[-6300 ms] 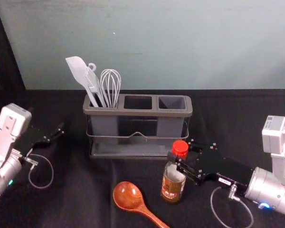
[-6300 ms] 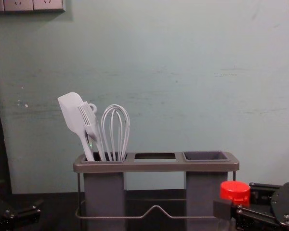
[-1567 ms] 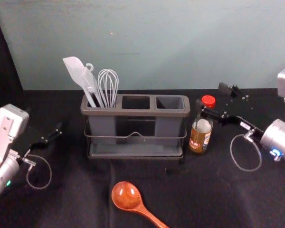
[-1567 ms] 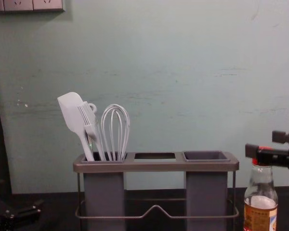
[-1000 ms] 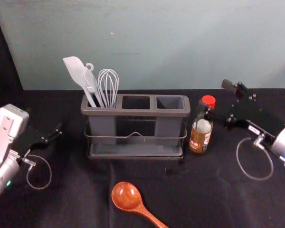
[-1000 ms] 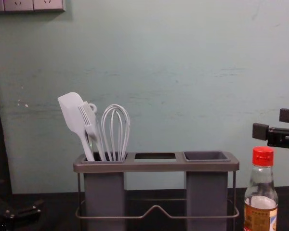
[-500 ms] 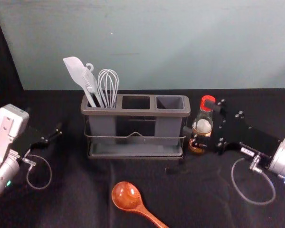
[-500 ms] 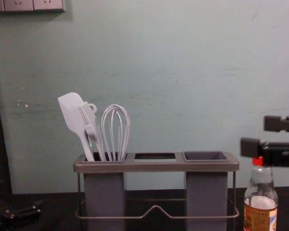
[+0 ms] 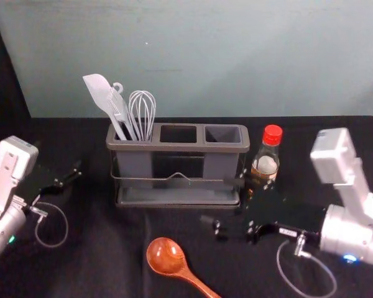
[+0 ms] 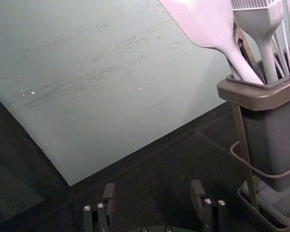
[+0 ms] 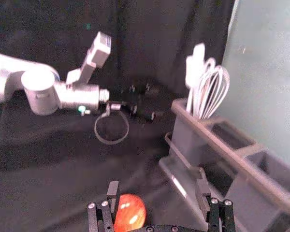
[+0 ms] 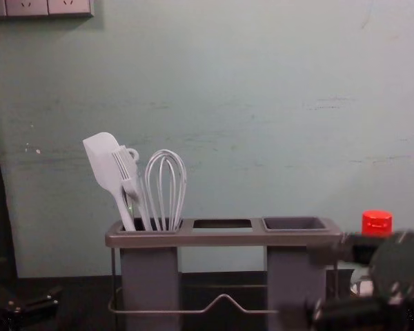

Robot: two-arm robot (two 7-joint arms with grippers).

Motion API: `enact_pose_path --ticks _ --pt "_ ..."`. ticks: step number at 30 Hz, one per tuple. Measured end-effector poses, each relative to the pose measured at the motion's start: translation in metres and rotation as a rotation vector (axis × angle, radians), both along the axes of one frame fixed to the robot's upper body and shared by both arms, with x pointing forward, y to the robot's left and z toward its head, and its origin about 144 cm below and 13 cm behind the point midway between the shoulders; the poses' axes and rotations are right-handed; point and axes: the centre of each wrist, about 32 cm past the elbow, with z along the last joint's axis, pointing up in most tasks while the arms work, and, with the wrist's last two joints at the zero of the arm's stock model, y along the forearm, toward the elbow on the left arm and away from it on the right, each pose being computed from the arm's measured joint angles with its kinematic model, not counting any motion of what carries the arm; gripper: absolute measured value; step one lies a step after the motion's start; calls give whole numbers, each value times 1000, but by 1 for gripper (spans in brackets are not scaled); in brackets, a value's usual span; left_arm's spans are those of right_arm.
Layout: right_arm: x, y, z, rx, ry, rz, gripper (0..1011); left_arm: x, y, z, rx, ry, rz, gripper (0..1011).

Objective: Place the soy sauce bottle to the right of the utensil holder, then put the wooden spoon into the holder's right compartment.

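Note:
The soy sauce bottle [image 9: 265, 158], red-capped, stands upright to the right of the utensil holder [image 9: 178, 147]; its lower part is partly hidden behind my right gripper [image 9: 220, 202]. That gripper is open, apart from the bottle, in front of the holder's right end and above the table. The wooden spoon [image 9: 168, 257] lies in front of the holder, handle toward the front right. In the right wrist view, the spoon's bowl [image 11: 130, 212] shows beside one finger of my open right gripper [image 11: 158, 189]. My left gripper [image 9: 74, 174] stays idle at the left, open in its wrist view [image 10: 153, 193].
A white spatula [image 9: 101, 93], a brush and a whisk [image 9: 142, 112] stand in the holder's left compartment. The middle compartment [image 9: 178, 133] and right compartment [image 9: 223, 133] hold nothing visible. A wall [image 9: 236, 56] rises behind the table.
The bottle, earlier held by my right gripper in front of the holder, now stands released at its right. My right gripper has since backed off, then come forward and left. The left arm has stayed put.

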Motion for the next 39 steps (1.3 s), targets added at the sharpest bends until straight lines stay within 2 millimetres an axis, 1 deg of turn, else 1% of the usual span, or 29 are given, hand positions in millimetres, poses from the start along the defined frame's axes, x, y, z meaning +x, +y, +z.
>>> enact_pose_path --ticks 6,11,12,17,22,23,28,39 --pt "0 15 2 -59 96 -15 1002 0 0 0 0 0 0 1011" --pt "5 35 15 -161 240 -30 1002 0 0 0 0 0 0 1011" --pt "5 35 15 -161 240 -30 1002 0 0 0 0 0 0 1012" --pt "6 58 21 -276 332 -50 1002 0 0 0 0 0 0 1011" --pt "9 74 18 -328 378 -70 1002 0 0 0 0 0 0 1011" --pt "10 81 17 -351 391 -80 1002 0 0 0 0 0 0 1011" --pt "14 98 15 -409 403 -90 1002 0 0 0 0 0 0 1011" --pt "25 120 11 -471 417 -79 1002 0 0 0 0 0 0 1011"
